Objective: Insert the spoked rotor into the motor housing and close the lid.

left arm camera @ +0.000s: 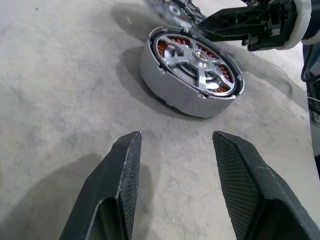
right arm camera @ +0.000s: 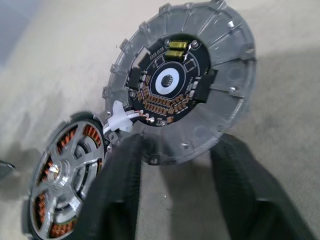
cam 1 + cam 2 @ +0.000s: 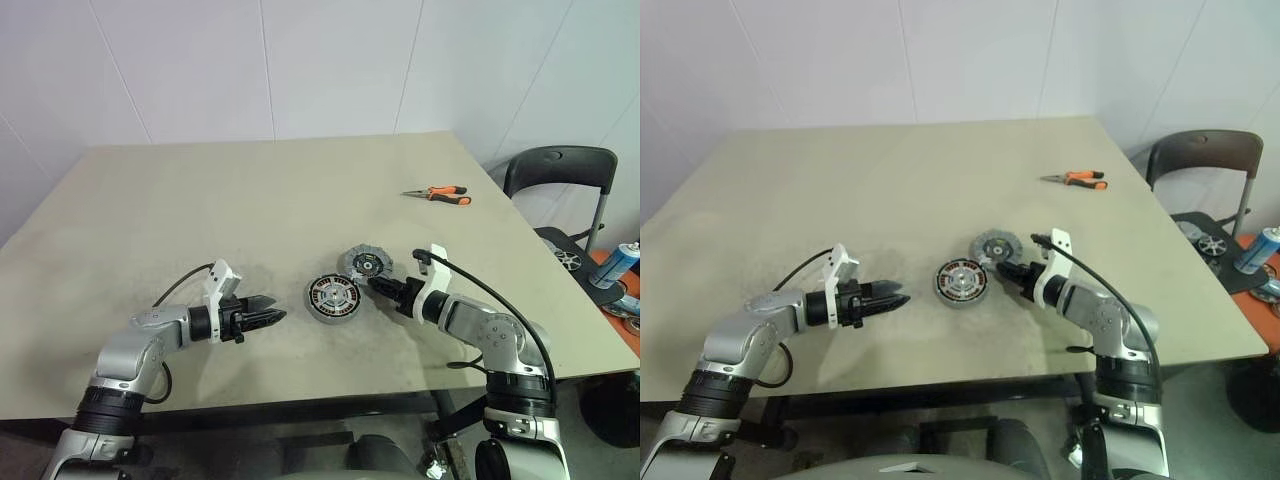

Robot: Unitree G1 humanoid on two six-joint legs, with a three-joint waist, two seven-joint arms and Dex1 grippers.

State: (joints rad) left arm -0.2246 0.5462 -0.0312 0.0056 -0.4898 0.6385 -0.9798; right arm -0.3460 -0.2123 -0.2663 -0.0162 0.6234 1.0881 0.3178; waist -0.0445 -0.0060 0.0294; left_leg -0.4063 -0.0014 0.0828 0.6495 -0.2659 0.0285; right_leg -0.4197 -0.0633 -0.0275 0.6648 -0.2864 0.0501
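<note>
Rotor [image 3: 333, 296] sits inside the housing [image 1: 175, 92]; at its 2 o'clock the right gripper [image 2: 175, 165] is closing on the tilted lid [image 2: 192, 75]. Left gripper [image 1: 175, 150] gapes, holding nothing. Pliers [image 3: 440, 194] lie far off.

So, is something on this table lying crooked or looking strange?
Yes. The lid is not lying flat: it tilts up on edge beside the motor housing, its circuit-board side in view, the right gripper at its lower rim. Orange-handled pliers lie apart, farther back. Nothing looks spilled or broken.
</note>
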